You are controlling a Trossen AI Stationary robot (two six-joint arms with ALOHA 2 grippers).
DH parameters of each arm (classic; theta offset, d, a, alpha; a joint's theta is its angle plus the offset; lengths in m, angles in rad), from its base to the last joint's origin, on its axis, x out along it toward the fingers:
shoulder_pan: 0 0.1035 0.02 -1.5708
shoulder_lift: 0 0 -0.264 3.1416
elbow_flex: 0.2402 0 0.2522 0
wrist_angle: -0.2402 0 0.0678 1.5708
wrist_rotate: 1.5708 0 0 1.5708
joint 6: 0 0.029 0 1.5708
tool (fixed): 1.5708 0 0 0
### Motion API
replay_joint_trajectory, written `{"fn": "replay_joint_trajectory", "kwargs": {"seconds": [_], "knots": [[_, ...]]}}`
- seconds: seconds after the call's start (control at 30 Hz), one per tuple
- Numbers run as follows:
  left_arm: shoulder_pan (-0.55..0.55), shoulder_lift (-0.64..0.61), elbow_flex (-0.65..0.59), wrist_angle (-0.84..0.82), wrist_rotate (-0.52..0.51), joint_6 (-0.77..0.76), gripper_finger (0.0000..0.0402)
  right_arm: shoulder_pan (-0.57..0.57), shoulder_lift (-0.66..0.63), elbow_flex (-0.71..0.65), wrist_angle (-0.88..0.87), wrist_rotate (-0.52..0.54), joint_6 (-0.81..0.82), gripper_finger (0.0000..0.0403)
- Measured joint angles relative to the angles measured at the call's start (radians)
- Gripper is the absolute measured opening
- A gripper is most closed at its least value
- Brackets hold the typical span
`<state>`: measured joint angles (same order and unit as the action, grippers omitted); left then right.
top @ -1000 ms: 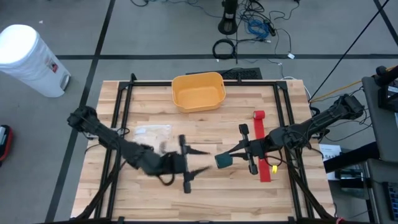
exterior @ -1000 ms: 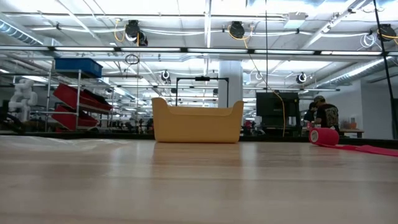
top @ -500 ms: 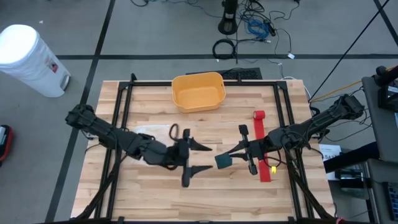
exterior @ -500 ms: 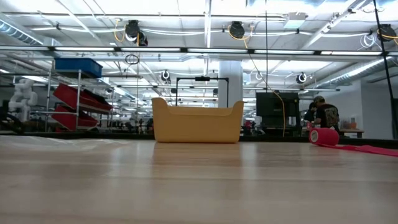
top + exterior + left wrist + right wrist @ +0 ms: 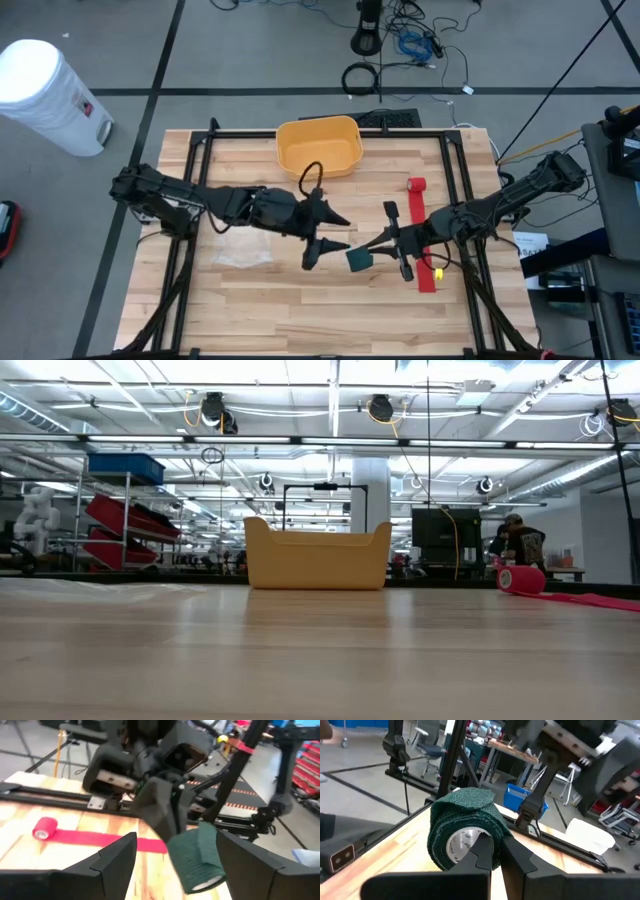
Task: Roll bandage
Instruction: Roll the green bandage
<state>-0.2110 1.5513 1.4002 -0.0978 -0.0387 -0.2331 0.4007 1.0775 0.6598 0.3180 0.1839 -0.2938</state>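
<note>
Green bandage roll (image 5: pixel 360 258) is held mid-table by the right gripper (image 5: pixel 372 247), jaws clamped on it; it looks fully wound. The left gripper (image 5: pixel 327 235) is set just beside it, jaws wide apart, nothing held. Farther right, a red bandage (image 5: pixel 421 236) lies mostly unrolled, only its far end wound. Rolling of this strip is judged not yet begun. Yellow bin (image 5: pixel 318 146) at far edge.

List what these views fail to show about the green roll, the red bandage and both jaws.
- Green bandage roll: right gripper covers part of its core.
- Red bandage: the right arm crosses its strip in the high view.
- Low view: neither gripper nor the green roll appears.
- Left gripper: open; its finger bases are cut off in the left wrist view.
</note>
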Motion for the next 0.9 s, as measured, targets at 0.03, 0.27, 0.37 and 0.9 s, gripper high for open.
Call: {"fn": "replay_joint_trajectory", "kwargs": {"seconds": [0.03, 0.27, 0.37, 0.9], "knots": [[0.002, 0.006, 0.000, 0.001, 0.012, 0.015, 0.0279, 0.000, 0.000, 0.000, -0.009, 0.009, -0.004, 0.0011], [-0.027, 0.044, -0.001, -0.060, 0.015, 0.065, 0.0279, -0.001, 0.000, 0.000, -0.026, 0.087, -0.014, 0.0011], [-0.045, 0.068, -0.001, -0.066, -0.032, 0.095, 0.0279, 0.000, 0.000, 0.000, -0.028, 0.086, -0.013, 0.0011], [-0.065, 0.080, -0.001, -0.053, -0.138, 0.142, 0.0279, -0.001, 0.000, 0.000, -0.061, 0.135, -0.007, 0.0011]]}}
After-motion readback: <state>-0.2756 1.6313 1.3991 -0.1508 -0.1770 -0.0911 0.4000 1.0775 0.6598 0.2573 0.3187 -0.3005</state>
